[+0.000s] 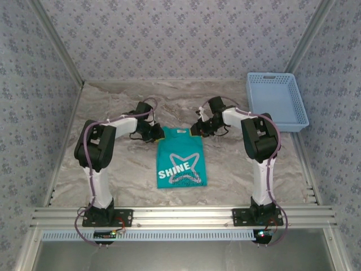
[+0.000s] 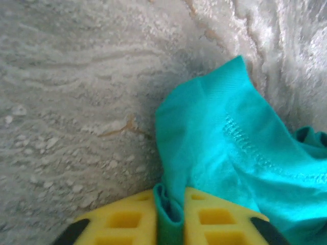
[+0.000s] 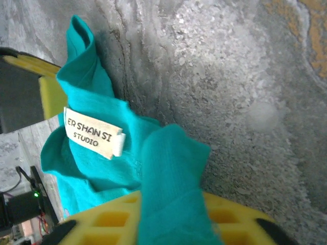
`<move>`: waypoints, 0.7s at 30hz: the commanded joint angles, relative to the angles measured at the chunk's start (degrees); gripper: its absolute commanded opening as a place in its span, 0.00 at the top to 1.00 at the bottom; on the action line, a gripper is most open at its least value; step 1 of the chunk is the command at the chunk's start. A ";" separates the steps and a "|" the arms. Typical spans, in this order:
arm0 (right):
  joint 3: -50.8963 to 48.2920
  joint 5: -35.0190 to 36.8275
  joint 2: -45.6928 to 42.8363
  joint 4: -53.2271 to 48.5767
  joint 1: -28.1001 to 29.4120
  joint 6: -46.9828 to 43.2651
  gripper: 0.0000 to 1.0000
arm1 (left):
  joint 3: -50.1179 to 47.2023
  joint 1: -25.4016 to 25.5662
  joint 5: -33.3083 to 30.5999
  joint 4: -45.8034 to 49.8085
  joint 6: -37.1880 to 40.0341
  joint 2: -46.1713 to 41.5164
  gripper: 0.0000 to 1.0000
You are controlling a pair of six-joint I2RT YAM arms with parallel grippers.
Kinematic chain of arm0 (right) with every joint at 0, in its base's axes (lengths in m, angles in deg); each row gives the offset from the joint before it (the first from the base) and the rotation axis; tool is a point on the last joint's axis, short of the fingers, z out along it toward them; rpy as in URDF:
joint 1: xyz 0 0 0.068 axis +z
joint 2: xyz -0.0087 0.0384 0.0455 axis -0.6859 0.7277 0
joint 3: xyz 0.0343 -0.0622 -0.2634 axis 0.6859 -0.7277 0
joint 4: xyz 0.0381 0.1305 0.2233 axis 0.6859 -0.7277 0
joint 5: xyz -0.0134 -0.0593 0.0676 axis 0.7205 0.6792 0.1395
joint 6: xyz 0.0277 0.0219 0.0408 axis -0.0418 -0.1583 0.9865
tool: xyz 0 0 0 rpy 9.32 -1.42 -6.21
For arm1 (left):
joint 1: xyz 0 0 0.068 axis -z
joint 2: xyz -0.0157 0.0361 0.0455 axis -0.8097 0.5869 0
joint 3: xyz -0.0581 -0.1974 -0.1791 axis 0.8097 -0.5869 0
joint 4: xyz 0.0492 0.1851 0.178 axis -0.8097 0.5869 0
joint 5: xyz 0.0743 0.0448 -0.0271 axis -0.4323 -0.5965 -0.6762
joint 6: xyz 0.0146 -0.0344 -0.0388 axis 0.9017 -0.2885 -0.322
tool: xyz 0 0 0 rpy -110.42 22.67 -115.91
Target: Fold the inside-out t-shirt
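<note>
Top view: t-shirt [image 1: 180,161] lies mid-table [image 1: 113,107], teal, a narrow rectangle with a white SHINE star print at its near end. Left end effector [image 1: 153,134] and right end effector [image 1: 197,129] sit at its far corners.

Left wrist view: yellow fingers [image 2: 122,222] pressed together on a fold of stitched cloth.

Right wrist view: fingers pinch bunched fabric near the white tag [image 3: 94,132].

Judgement: light, limp cloth that will sag and crease. Corner holds suit it.
</note>
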 commanded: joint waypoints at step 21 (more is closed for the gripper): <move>-0.76 7.90 -30.85 11.56 4.61 -18.27 1.00 | -4.34 0.96 17.36 -13.43 48.82 -33.78 1.00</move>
